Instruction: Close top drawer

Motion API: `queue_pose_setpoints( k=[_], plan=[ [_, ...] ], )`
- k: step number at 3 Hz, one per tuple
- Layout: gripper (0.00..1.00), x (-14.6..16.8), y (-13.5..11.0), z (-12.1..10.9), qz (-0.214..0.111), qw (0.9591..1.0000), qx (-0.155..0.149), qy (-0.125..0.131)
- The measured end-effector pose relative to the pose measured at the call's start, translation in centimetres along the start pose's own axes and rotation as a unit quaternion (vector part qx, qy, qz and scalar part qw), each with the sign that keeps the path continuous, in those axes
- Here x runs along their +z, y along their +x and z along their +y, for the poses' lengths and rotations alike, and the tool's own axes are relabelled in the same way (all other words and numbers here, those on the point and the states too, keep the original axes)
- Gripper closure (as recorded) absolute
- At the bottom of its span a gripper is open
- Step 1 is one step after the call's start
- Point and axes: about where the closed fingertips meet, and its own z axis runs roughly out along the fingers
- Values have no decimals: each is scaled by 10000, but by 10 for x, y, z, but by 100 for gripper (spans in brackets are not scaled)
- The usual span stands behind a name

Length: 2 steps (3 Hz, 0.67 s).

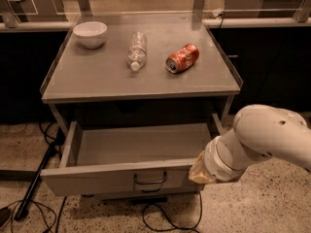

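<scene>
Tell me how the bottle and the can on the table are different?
The bottle is clear; the can is red. The bottle is longer and slimmer; the can is shorter and fatter. The bottle's cap points toward the camera; the can lies slanted. Both lie on their sides on the table. The gripper is lower down, by the right front corner of the open top drawer.
</scene>
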Motion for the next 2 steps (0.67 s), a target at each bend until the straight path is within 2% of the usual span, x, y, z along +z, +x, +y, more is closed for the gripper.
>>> queue_pose_setpoints(
  k=[2],
  plan=[
    [38, 0, 0, 0, 0, 10000, 0, 0]
  ],
)
